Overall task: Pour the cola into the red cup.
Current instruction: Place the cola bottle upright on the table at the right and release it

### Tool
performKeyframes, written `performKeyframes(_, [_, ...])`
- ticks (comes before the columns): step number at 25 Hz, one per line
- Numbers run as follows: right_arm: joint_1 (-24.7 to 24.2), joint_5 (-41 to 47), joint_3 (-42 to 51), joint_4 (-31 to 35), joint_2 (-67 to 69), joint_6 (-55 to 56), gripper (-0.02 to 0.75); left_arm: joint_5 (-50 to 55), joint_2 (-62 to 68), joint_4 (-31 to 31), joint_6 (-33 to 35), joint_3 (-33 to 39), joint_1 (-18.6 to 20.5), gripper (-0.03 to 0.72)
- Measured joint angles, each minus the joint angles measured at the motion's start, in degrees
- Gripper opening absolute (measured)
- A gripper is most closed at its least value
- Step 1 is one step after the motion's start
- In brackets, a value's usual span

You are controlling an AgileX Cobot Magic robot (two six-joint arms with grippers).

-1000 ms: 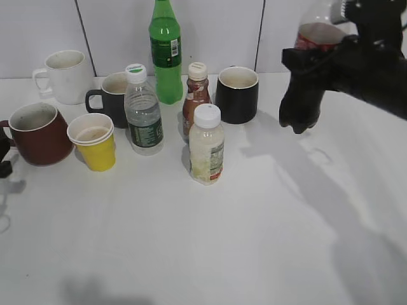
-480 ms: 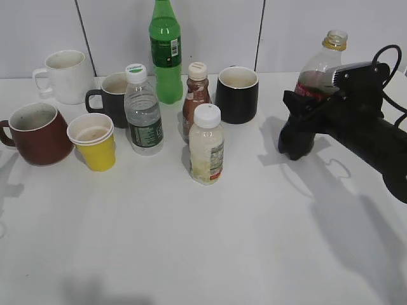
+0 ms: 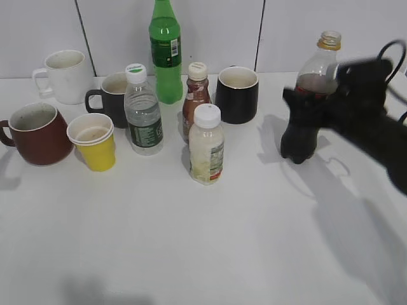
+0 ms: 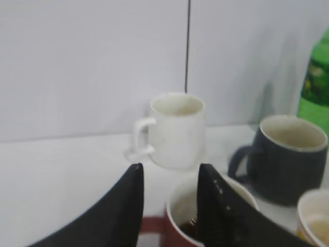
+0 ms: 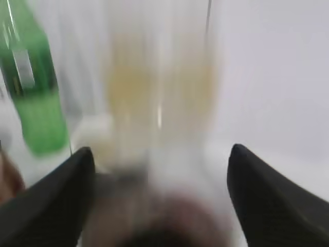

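Note:
The cola bottle point(image 3: 316, 70) stands upright on the table at the right, uncapped, with dark liquid in its lower part. My right gripper point(image 3: 296, 121) is blurred around its lower body. In the right wrist view the jaws point(image 5: 159, 154) are spread wide, with the blurred bottle point(image 5: 159, 103) between them and gaps on both sides. The red cup point(image 3: 35, 133) sits at the far left. In the left wrist view it point(image 4: 177, 208) lies just below my open, empty left gripper point(image 4: 170, 167), with dark liquid at its bottom. The left gripper is out of the exterior view.
A white mug point(image 3: 67, 76) and two black mugs point(image 3: 111, 95) point(image 3: 237, 95) stand at the back with a green bottle point(image 3: 165, 51). A yellow paper cup point(image 3: 95, 143), a water bottle point(image 3: 143, 114), a small brown bottle point(image 3: 196, 98) and a white-capped bottle point(image 3: 206, 149) stand mid-table.
The right arm brought the cola bottle down from high at the right until it stands on the table. The left gripper, at the left edge by the red cup, has left the exterior view.

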Motion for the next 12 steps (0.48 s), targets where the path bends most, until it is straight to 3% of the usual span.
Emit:
performKeyframes(2, [0.0,2.49,0.0,0.0,-5.04,-0.06,0.596,5.75,-5.04,0.03,-1.92,-1.03,0.0,0.276])
performKeyframes(4, [0.0,8.97,-0.21,-0.13,-12.39,0.64,0.6,17.89,-11.69,0.3,-4.95,-3.49,-0.64,0.276])
performKeyframes(7, [0.06,27.55,-1.81,-2.17,-27.07,5.45,0.6,41.62,-23.44,0.3,-11.55,-8.5,-3.5,0.276])
performKeyframes(12, [1.93,57.11,-2.71,-9.73,-47.27,15.09,0.599,72.27,-40.01,-0.46,-13.46,-14.62,-11.32,0.276])
